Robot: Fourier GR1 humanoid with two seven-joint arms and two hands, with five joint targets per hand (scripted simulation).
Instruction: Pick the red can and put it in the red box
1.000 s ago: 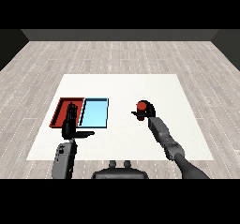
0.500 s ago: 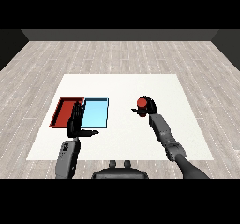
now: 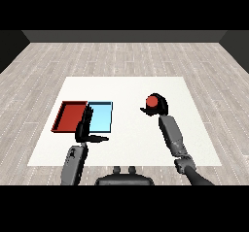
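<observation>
The red can [image 3: 152, 102] is held above the white table, right of the trays, with my right hand [image 3: 159, 107] curled round it. The red tray [image 3: 71, 116] lies at the left of the table, touching the light blue tray [image 3: 100, 116] on its right. My left hand [image 3: 83, 127] hovers over the near edges of the two trays, fingers straight and pointing away, thumb sticking out to the right. It holds nothing.
The white table [image 3: 126, 143] stands on a grey wooden floor. The two trays occupy its left part; both are bare inside.
My right hand has lifted the red can a little and carried it slightly rightward. The left hand has moved rightward.
</observation>
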